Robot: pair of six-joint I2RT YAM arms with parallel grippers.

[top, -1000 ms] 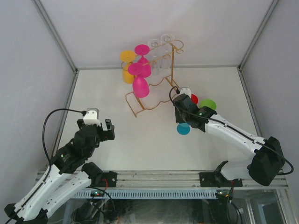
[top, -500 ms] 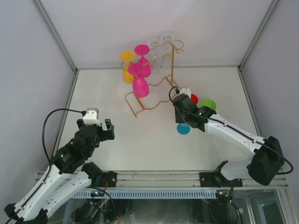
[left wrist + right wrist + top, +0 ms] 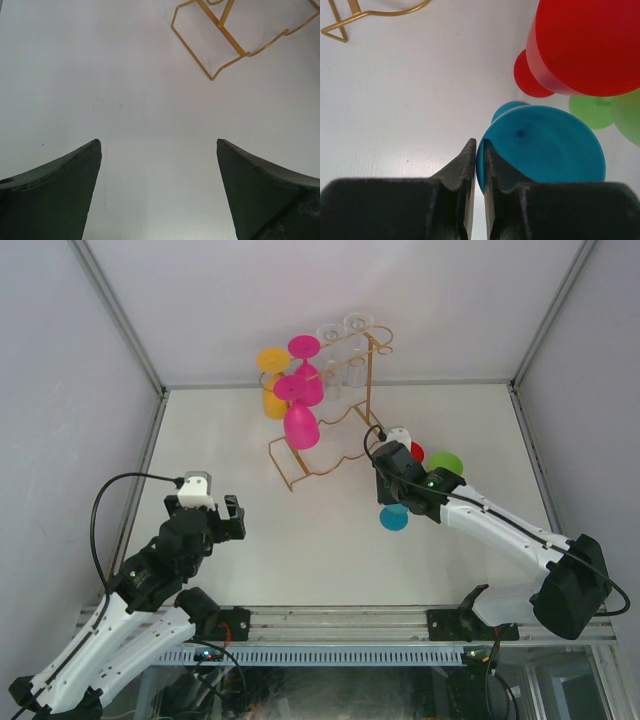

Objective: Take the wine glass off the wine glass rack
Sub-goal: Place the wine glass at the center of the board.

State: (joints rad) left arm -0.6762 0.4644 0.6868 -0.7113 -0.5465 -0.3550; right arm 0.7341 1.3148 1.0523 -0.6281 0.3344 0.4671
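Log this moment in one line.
left end effector open | right end effector at blue wine glass rim, grip unclear | wine glass rack partly loaded

The wine glass rack (image 3: 222, 26) is thin, shiny gold-coloured metal wire; the blue glass (image 3: 545, 145) and red glass (image 3: 585, 45) look like smooth, opaque, softly glossy plastic; the table (image 3: 150, 110) is matt white

white table (image 3: 330, 550), pale grey walls (image 3: 60, 360)

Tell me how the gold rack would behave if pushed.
The wine glass rack is thin wire, so it is probably light and apt to slide. The pink glass hangs high from its rail, so it might tip.
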